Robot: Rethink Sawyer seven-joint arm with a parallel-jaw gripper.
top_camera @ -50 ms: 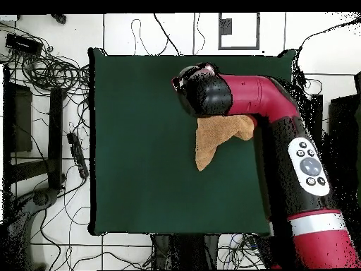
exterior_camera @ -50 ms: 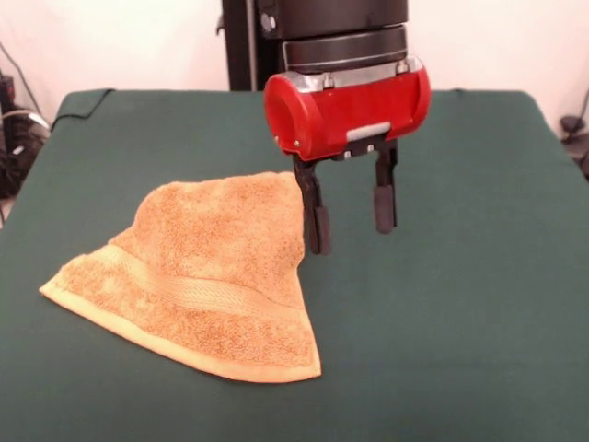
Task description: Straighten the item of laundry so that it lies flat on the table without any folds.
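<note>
Rough terry towel (exterior_camera @ -50 ms: 207, 267), matt cloth table (exterior_camera @ -50 ms: 442, 322)

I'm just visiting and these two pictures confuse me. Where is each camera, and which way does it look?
Front view: across the table, facing the robot; shows the orange towel and the open gripper hanging beside it.
Overhead view: above the table, looking straight down; shows the red arm reaching over the towel.
Both share the towel, the green table and the arm.
</note>
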